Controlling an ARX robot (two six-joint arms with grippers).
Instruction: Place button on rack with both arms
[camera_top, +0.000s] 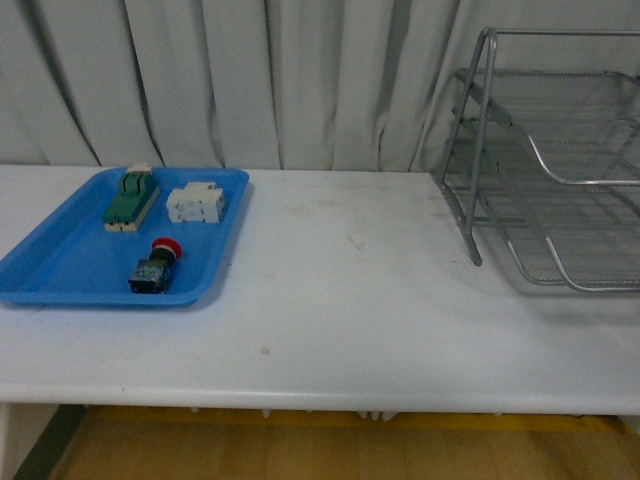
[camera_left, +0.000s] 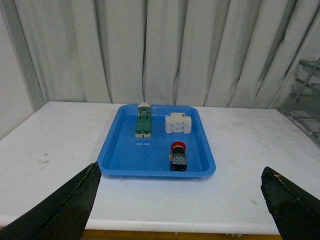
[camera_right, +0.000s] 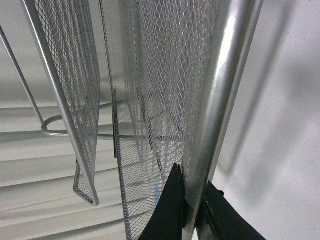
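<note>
White tabletop (camera_top: 350, 300) noted, with the button (camera_top: 155, 268) lying inside the tray (camera_top: 70, 265) at its near edge; the rack (camera_top: 560, 170) stands well apart from the tray. My left end effector (camera_left: 180, 170) is spread wide, empty; my right end effector (camera_right: 192, 205) clenches the rack's frame tube.

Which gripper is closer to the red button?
Left. The left gripper hangs open facing the button, apart from it; the right gripper clasps the rack, far across the table.

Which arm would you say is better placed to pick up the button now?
Left: the left gripper, open, faces the button in the blue tray, while the right gripper clasps the rack by its frame.
</note>
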